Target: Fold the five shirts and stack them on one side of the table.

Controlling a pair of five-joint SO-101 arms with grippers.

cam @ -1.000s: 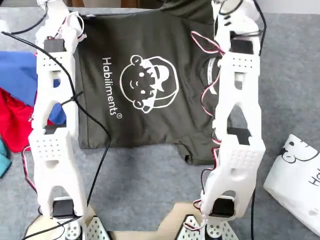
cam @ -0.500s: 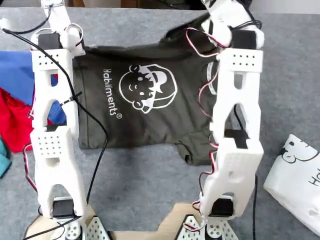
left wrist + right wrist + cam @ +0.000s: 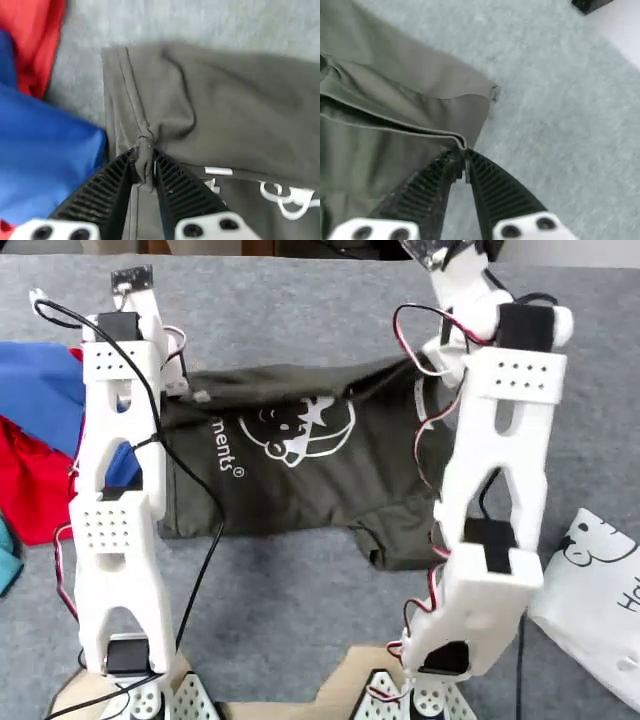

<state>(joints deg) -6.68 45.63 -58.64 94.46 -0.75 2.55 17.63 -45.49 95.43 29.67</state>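
Though slack, olive shirt (image 3: 300, 490), hem inside left claw (image 3: 143, 154) and right claw (image 3: 464, 156), both clamped.

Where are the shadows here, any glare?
High view: even light, no glare on the grey felt table. Left wrist view: shadowed creases in the dark olive shirt by the left end effector. Right wrist view: shadow line under its folded hem.

Grey table (image 3: 290, 625) — on it: olive shirt (image 3: 300, 490), blue shirt (image 3: 35, 390), red shirt (image 3: 30, 490), white shirt (image 3: 590, 590).
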